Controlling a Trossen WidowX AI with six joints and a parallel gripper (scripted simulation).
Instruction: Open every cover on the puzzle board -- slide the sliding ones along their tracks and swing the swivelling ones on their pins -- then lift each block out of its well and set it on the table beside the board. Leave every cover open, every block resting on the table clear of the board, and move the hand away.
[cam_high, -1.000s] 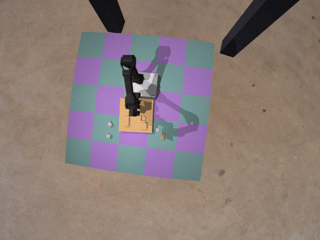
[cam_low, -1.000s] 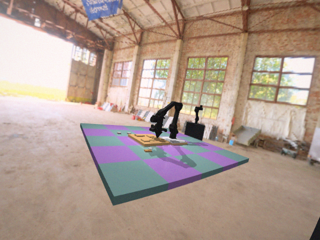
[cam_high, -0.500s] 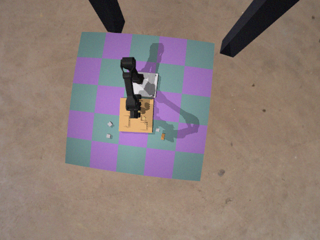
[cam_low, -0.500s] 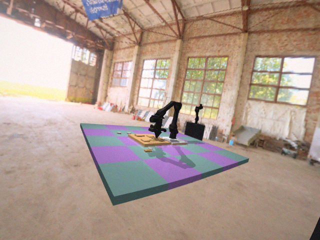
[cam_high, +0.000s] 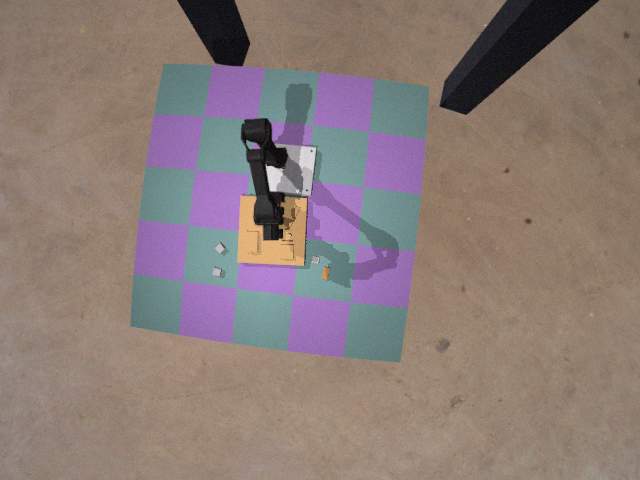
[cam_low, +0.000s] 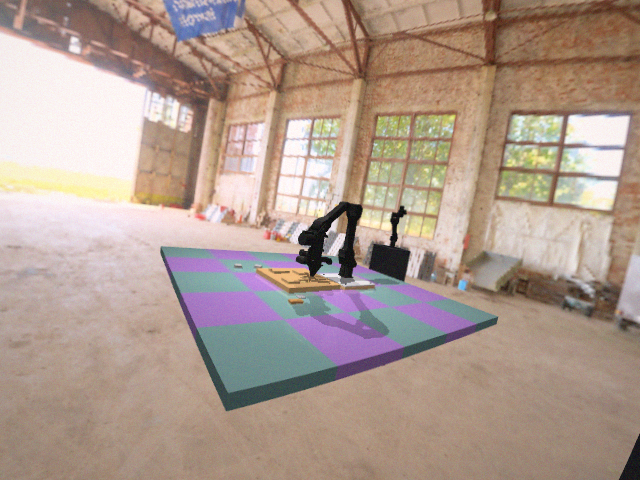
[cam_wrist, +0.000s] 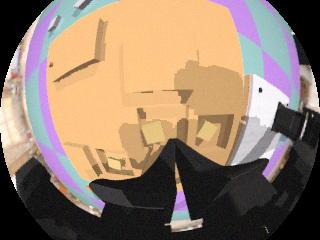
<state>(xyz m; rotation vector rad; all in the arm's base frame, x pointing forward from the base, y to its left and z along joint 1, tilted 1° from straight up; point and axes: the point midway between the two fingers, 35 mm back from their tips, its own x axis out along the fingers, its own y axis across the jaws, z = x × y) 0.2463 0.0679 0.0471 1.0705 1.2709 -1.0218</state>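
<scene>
The tan puzzle board (cam_high: 245, 212) (cam_low: 279, 279) (cam_wrist: 165, 25) lies flat in front of the arm's base. My gripper (cam_low: 311, 275) (cam_wrist: 172, 142) is shut and empty, its tips low over the board. Just beyond the tips in the wrist view are two pale yellow squares (cam_wrist: 153, 132) (cam_wrist: 206, 130) in recesses; a third yellow square (cam_wrist: 115, 163) is at lower left. I cannot tell whether these are blocks or well floors. An L-shaped dark edge (cam_wrist: 100, 60) shows at upper left. Cover outlines blend with the board, and the fingers and shadow hide part of it.
Two grey pieces (cam_high: 220, 248) (cam_high: 217, 271) lie on the table left of the board. A grey piece (cam_high: 315, 259) and an orange piece (cam_high: 325, 272) lie off its right side. The white base plate (cam_high: 305, 170) (cam_wrist: 257, 107) adjoins the board's rear.
</scene>
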